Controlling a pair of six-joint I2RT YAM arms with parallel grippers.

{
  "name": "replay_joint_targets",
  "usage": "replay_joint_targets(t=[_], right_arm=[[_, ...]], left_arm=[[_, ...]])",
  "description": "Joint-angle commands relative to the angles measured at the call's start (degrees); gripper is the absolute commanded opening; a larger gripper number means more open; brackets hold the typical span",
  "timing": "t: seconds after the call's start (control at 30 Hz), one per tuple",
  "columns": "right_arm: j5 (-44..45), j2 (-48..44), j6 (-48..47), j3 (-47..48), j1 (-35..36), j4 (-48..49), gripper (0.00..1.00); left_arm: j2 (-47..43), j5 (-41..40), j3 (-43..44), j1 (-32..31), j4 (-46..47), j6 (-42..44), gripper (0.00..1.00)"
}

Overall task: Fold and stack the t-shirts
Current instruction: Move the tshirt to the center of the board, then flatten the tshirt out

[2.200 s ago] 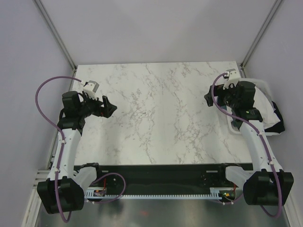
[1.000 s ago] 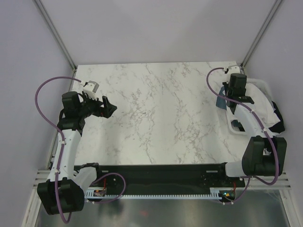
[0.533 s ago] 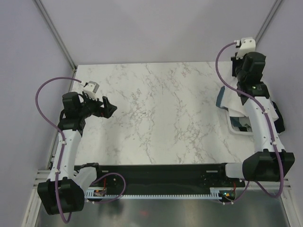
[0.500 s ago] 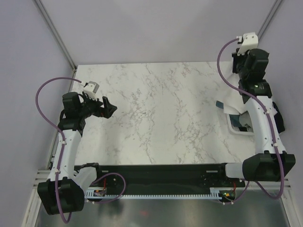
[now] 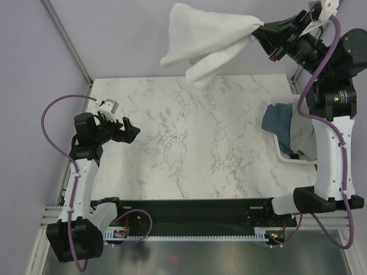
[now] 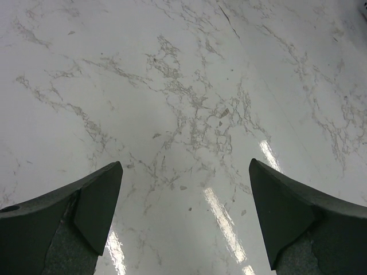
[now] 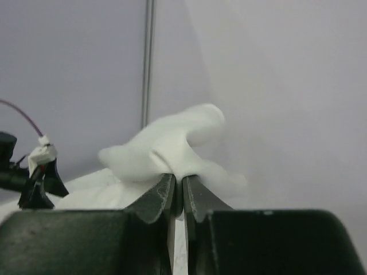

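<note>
Inspecting, we note the right pincer [image 5: 257, 27] pinching a white t-shirt [image 5: 203, 40] that billows beyond its tips; the left pincer [image 5: 132, 130] stands spread above the marble tabletop [image 5: 195, 143].

Open marble [image 5: 195, 143] (shirt [image 5: 200, 43] aloft, bin [image 5: 285, 155] right)

The left pincer [image 6: 183, 163] hangs over a white worktop [image 6: 189, 86] veined with thin grey lines. Its two dark fingers [image 6: 94, 206] enter from the bottom corners of the frame, one at lower left and one at lower right. They taper to blunt tips that point inward and up, and they stand wide apart with nothing between them but bare marble. The grey veining runs thickest through the middle of the frame, branching toward the upper left and upper right. Bright glare streaks [image 6: 223, 220] slant across the lower centre of the stone, between the fingers.
</note>
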Motion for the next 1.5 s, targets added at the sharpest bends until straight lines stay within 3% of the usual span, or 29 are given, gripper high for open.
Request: replay_joint_targets(t=[0.0, 0.03, 0.07, 0.1, 0.2, 0.37, 0.5, 0.6, 0.7, 0.73, 0.83, 1.03, 1.13, 1.47], right_arm=[[-8.3, -1.5, 0.6, -17.3, -0.2, 0.0, 0.15], [-8.2, -3.3, -1.0, -22.7, -0.1, -0.2, 0.25], [-7.9, -4.1, -2.7, -27.8, -0.1, -1.1, 0.61], [-7.2, -4.4, -8.9, -36.0, -0.2, -3.0, 0.73], [-1.9, -4.3, -18.3, -45.8, -0.2, -11.6, 0.83], [3.2, -7.9, -24.9, -54.9, 0.0, -12.5, 0.85], [1.2, -10.8, -25.0, -57.6, 0.0, -12.7, 0.85], [1.1, -11.3, -24.7, -58.7, 0.4, -12.9, 0.85], [1.2, -11.9, -24.8, -60.6, 0.5, -12.8, 0.84], [1.8, -11.8, -24.6, -61.1, 0.7, -12.2, 0.84], [3.9, -10.0, -23.2, -62.1, 0.7, -11.2, 0.83], [6.4, -10.8, -21.3, -62.6, 0.7, -9.6, 0.82], [8.8, -11.8, -21.6, -63.7, 0.7, -8.8, 0.82], [14.6, -11.0, -21.6, -67.3, 0.7, -7.0, 0.83]], left_arm=[[-1.0, -0.7, 0.0, 0.5, 2.4, -0.3, 0.99], [-1.0, -0.7, 0.0, 0.6, 2.4, -0.4, 0.99], [-1.1, -0.7, 0.1, 0.6, 2.4, -0.5, 1.0], [-1.0, -0.6, 0.1, 0.6, 2.4, -0.6, 1.0], [-0.6, -0.2, 0.5, 0.5, 2.6, -1.6, 1.0], [2.6, 6.3, 1.0, 0.5, 2.7, -4.1, 1.0], [7.1, 12.3, 6.4, -0.5, -4.5, 1.2, 0.84], [11.3, 9.4, 12.5, -4.5, -16.5, 6.6, 0.84], [13.1, 6.2, 17.5, -13.3, -24.7, 10.9, 0.85], [13.5, 0.9, 17.7, -20.6, -25.7, 12.3, 0.85], [15.3, -9.8, 16.8, -34.3, -26.4, 13.9, 0.85], [22.2, -23.8, 12.8, -49.7, -26.8, 17.5, 0.82], [26.2, -28.0, 11.0, -53.4, -26.4, 17.8, 0.81], [34.4, -28.5, 11.5, -62.1, -28.0, 16.8, 0.78]])
